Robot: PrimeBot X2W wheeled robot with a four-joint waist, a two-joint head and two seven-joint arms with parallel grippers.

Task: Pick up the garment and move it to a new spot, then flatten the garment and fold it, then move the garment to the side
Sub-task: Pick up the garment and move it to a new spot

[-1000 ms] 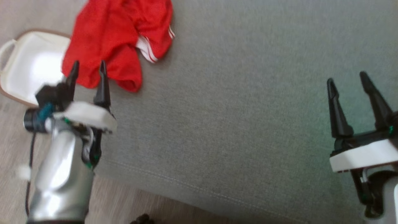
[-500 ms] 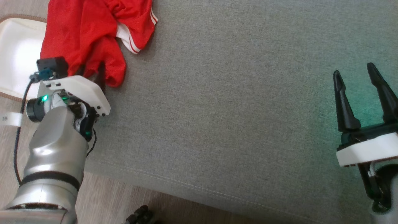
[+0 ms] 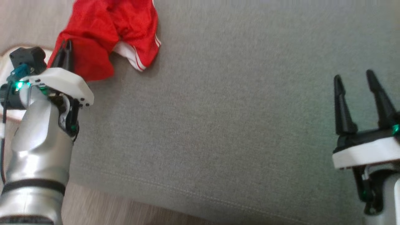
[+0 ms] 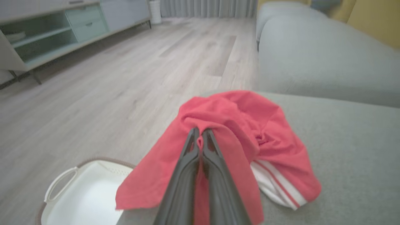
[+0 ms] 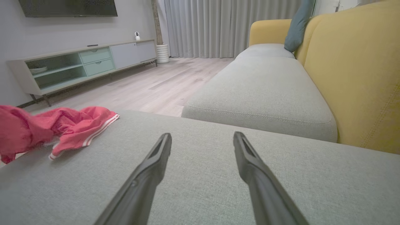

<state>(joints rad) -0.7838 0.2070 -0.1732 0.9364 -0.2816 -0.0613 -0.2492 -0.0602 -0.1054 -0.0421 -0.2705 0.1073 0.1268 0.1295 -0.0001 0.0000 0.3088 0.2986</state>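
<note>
The red garment [image 3: 93, 28] lies bunched at the far left corner of the grey sofa cushion [image 3: 218, 125], one edge hanging over a white tub [image 4: 84, 193] on the floor. Its long axis slants across the corner; the white-striped hem [image 3: 137, 59] points toward the cushion's middle. The left claw [image 4: 200, 132] is pressed together, pinching a fold of it. The right claw [image 3: 354, 76] stands spread above bare cushion, well apart.

Home living room, grey-and-yellow sofa [image 5: 265, 84], wall television [image 5: 67, 7], low cabinet [image 5: 84, 62], curtains [image 5: 206, 28], wood floor [image 5: 150, 90]
</note>
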